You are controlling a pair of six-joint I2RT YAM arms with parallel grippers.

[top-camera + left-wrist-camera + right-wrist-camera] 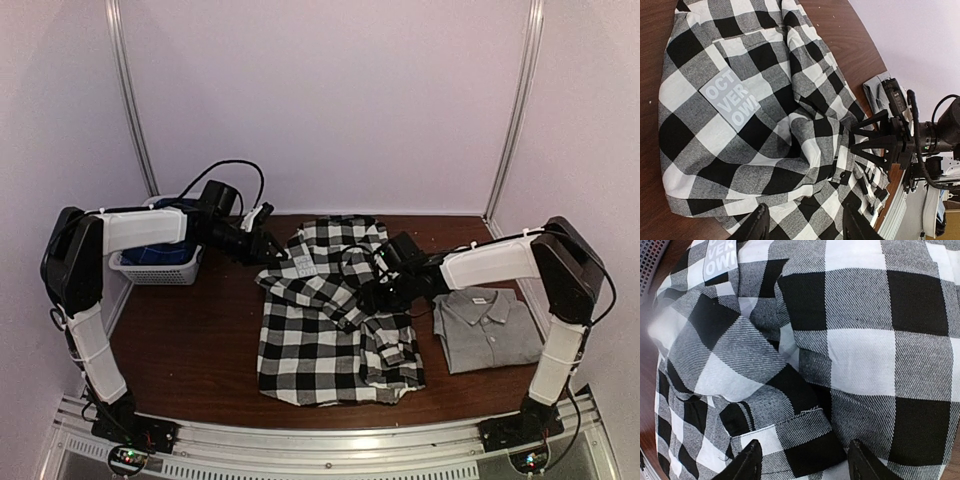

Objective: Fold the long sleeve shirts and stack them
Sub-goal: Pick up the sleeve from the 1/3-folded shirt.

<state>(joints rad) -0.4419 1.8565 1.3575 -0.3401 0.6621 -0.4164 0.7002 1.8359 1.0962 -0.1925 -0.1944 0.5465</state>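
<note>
The black-and-white check flannel shirt lies crumpled in the middle of the table, its lettered patch facing up. It fills the right wrist view. The grey collared shirt lies folded at the right. My left gripper is open at the shirt's upper left edge, its fingers spread over the cloth. My right gripper is open just above the shirt's middle right, its fingers wide apart over a cuff. Neither holds anything.
A white mesh basket with blue cloth inside stands at the back left, behind the left arm. The right arm shows in the left wrist view. The metal rail runs along the near edge.
</note>
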